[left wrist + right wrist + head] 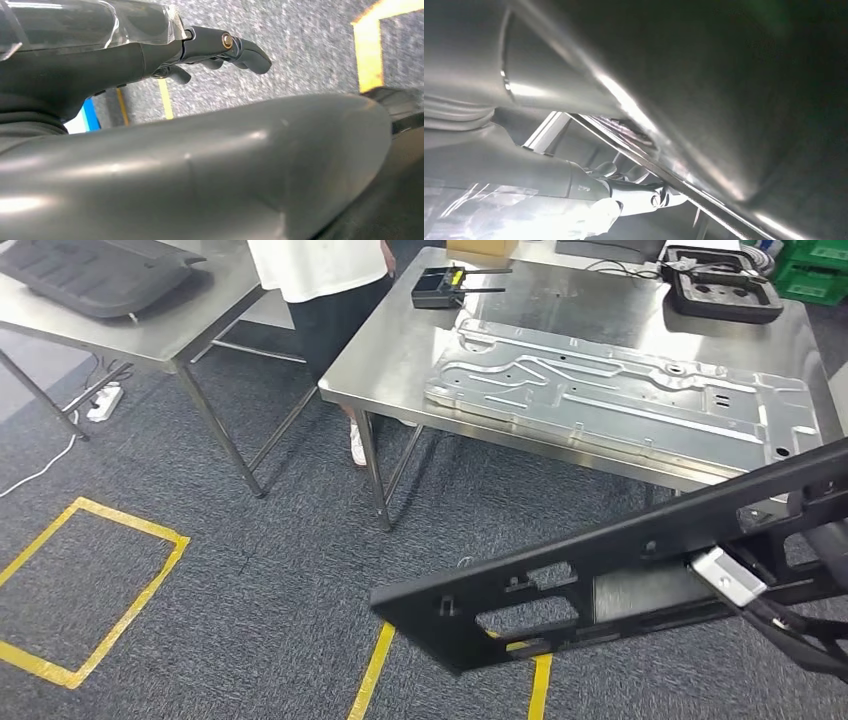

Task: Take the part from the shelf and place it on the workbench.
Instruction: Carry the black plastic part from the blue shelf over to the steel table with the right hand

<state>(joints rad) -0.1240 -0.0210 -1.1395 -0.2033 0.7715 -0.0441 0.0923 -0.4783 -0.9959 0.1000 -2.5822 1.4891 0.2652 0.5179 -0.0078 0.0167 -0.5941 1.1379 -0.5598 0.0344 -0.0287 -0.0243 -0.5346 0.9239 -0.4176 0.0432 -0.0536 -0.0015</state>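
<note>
Dark grey carpet (260, 590) is covering the floor, with yellow tape (95, 590) marking out a square on it. Two steel tables are standing side by side: one (420, 350) ahead, another (170, 340) to its left. A white power strip (104, 401) is lying beneath the left one.

We see steel workbench (400, 360) w/ large stamped metal panel (620, 390) flat on top, small black device w/ antennas (440, 287) behind it, black tray (722, 288) at far right corner. Second steel table (160, 340), left, carries dark moulded panel (95, 275).
</note>
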